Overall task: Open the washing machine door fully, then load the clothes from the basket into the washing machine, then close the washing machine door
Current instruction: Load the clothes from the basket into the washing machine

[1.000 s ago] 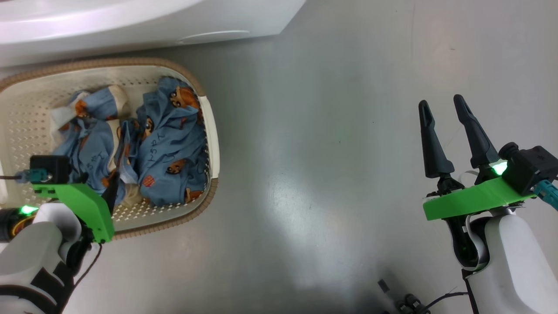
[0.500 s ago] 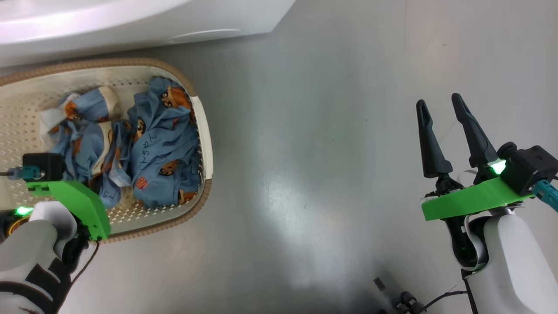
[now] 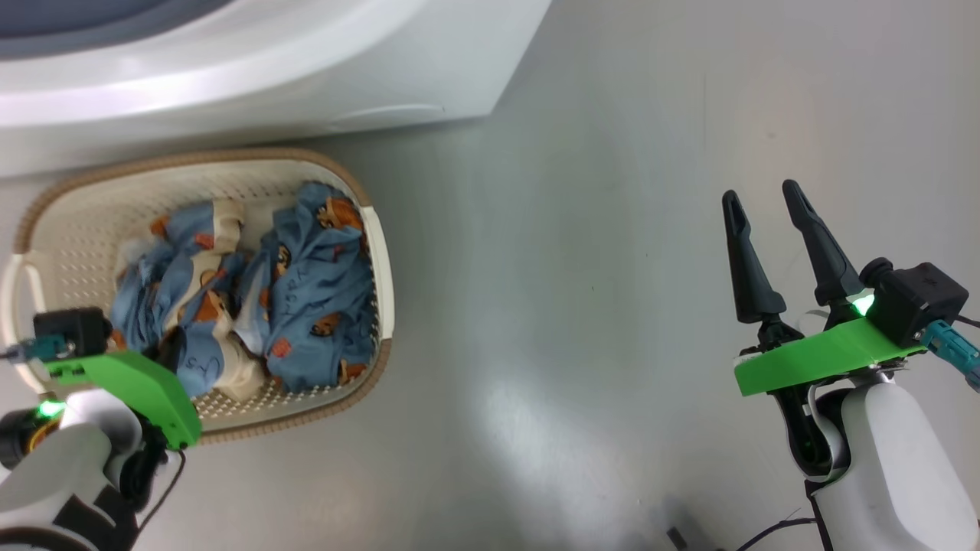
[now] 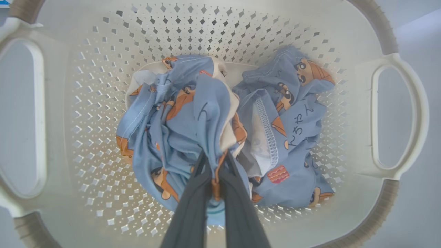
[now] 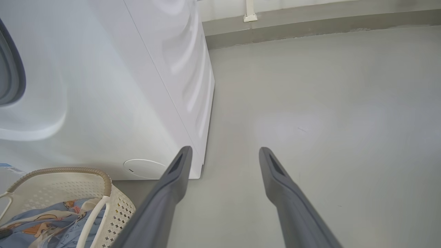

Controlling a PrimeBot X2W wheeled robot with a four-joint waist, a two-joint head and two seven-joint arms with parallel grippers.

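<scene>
The cream basket [image 3: 306,164] stands on the floor in front of the white washing machine [image 3: 268,76]. Two blue bear-print clothes lie in it, one on the left [image 4: 179,113] and one on the right [image 4: 293,113]. My left gripper [image 4: 213,161] reaches down into the basket and is shut on a bunched fold of the left garment. In the head view its fingers [image 3: 174,353] are half buried in the fabric. My right gripper [image 3: 759,191] hangs open over bare floor, far right of the basket, holding nothing. The washing machine door is only partly in view.
A grey ring [image 5: 12,69] of the machine's opening shows at the left edge of the right wrist view. The machine's right corner [image 5: 203,165] lies just beyond my right gripper's [image 5: 224,150] left finger. Grey floor [image 3: 574,306] spreads between the basket and the right arm.
My left gripper has closed from open onto the left garment, bunching the fabric. The head view has shifted, so more of the machine shows. The right gripper stays open.
</scene>
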